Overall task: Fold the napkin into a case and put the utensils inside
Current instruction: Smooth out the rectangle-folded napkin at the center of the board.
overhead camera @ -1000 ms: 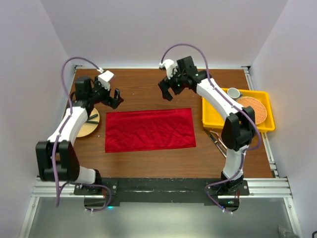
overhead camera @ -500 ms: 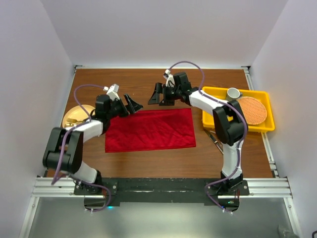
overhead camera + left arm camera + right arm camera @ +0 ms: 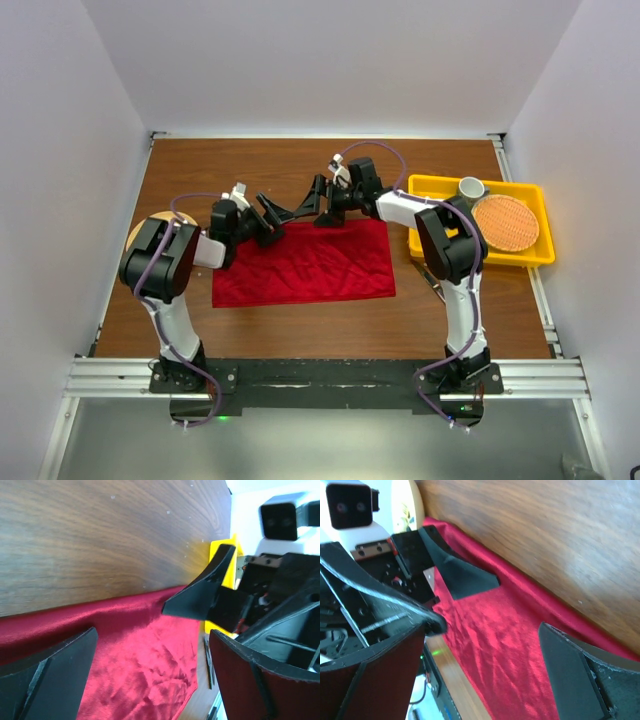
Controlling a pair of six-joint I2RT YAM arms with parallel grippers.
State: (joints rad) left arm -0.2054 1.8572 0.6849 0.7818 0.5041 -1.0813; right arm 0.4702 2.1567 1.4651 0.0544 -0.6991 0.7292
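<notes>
Napkin [image 3: 305, 262] lies flat and unfolded on the desk [image 3: 230, 165]. The left hand [image 3: 274, 215] and right hand [image 3: 314, 203] hang at its far edge, both spread wide, holding nothing.

Camera layout: one fixed overhead view, two hand-mounted views.
The top external camera looks down from high behind both hands, taking in the whole worktop [image 3: 250, 160]. Each wrist camera sits close behind its own fingers, low over the napkin [image 3: 145, 675], looking out past the fingertips. The left hand [image 3: 152, 631] camera faces the right hand [image 3: 481, 628]; the right one faces back. All three views share the napkin strip between the two hands.
</notes>
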